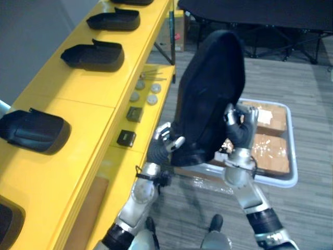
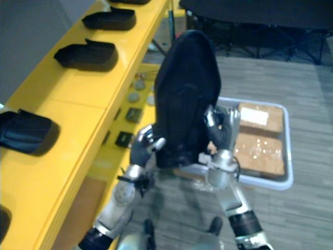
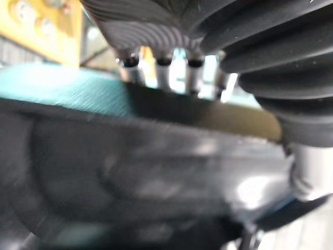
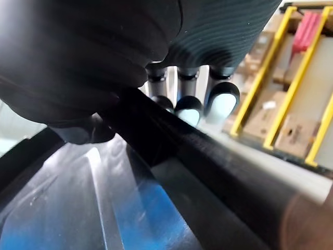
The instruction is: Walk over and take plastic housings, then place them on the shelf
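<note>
I hold a large black plastic housing (image 1: 208, 94) upright in my right hand, in front of the yellow shelf (image 1: 78, 104). My left hand (image 1: 162, 146) is at its lower left edge, fingers opening. My right hand (image 1: 240, 130) clasps its right edge, with fingers (image 4: 190, 107) wrapped over the black rim (image 4: 208, 172). Several other black housings lie along the shelf top: two near (image 1: 32, 131) and three further (image 1: 93, 56) back.
A white tray (image 1: 291, 179) with brown cartons (image 1: 270, 151) stands on the floor to the right. Small dark blocks (image 1: 126, 138) and grey discs (image 1: 145, 94) lie on the shelf's lower ledge. Dark table legs (image 1: 270, 36) stand at the back.
</note>
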### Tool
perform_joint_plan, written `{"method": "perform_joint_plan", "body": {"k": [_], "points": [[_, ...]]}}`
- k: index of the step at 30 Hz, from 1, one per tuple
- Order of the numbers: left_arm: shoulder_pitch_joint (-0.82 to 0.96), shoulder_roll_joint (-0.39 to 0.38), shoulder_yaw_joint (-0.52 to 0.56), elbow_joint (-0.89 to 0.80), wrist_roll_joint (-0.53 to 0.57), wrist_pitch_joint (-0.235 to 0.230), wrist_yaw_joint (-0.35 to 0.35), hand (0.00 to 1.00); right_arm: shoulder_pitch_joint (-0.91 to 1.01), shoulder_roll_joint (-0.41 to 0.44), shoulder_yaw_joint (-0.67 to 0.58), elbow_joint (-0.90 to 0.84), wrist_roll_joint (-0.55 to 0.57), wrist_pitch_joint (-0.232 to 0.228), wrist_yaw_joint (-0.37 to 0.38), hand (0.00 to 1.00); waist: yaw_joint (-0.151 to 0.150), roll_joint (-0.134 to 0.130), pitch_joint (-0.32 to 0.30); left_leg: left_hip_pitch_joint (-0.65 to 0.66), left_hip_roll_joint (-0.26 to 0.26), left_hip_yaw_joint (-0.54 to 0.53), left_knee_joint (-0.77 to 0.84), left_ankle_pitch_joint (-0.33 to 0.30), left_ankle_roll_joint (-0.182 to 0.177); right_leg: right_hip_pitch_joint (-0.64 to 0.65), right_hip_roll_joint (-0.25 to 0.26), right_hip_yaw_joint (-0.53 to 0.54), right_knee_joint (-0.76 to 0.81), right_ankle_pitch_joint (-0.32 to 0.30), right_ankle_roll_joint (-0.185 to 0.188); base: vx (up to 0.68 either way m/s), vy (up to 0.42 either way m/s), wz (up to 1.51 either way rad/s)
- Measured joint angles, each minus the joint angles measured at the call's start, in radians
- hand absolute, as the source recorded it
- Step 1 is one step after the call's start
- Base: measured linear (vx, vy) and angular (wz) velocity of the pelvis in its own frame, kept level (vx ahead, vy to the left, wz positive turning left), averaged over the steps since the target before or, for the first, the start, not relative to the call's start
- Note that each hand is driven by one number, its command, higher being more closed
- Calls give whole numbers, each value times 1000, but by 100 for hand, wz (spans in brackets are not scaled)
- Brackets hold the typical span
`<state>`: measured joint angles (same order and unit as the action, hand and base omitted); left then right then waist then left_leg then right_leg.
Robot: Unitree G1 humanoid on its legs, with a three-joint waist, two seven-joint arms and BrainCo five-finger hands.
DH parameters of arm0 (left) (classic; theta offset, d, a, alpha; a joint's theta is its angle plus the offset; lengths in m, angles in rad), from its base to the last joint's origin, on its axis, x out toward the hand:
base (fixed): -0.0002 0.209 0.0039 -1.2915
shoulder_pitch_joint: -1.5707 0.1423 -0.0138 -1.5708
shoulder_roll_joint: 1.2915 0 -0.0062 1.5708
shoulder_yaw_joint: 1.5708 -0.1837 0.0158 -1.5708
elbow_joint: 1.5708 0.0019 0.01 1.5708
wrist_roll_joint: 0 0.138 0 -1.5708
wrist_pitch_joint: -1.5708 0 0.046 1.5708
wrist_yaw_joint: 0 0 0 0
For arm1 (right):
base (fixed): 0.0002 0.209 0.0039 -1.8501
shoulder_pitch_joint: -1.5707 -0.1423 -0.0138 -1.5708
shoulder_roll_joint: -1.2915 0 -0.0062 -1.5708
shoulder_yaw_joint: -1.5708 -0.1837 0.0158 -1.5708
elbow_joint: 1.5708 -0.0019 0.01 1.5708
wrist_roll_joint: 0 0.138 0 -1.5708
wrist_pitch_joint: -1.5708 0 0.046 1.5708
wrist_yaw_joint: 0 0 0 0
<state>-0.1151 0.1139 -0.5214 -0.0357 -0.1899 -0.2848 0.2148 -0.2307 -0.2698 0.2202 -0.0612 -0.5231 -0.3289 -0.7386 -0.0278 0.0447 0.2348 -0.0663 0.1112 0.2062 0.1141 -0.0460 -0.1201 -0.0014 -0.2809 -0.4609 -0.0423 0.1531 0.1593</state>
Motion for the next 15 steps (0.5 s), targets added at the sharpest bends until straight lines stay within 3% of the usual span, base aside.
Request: {"method": "perform_joint_plan", "body": {"k": [4,8,15], "points": [[0,0,-4,19,16,7,0,0,-12,0,9,-1,0,-10,20,100,-7,0,0,6,0,0,0,0,0,3,0,4,0,0,0,-30,1,-2],[0,0,-10,20,57,42,9,0,-12,-1,15,0,1,-10,21,100,-9,6,3,12,0,4,-1,0,0,2,0,10,-1,0,0,-31,2,-4],[0,9,-14,25,204,93,47,0,-13,-23,28,0,25,-10,39,100,-17,22,15,15,0,15,-2,0,0,-1,0,25,-3,4,6,-15,1,-5]]}}
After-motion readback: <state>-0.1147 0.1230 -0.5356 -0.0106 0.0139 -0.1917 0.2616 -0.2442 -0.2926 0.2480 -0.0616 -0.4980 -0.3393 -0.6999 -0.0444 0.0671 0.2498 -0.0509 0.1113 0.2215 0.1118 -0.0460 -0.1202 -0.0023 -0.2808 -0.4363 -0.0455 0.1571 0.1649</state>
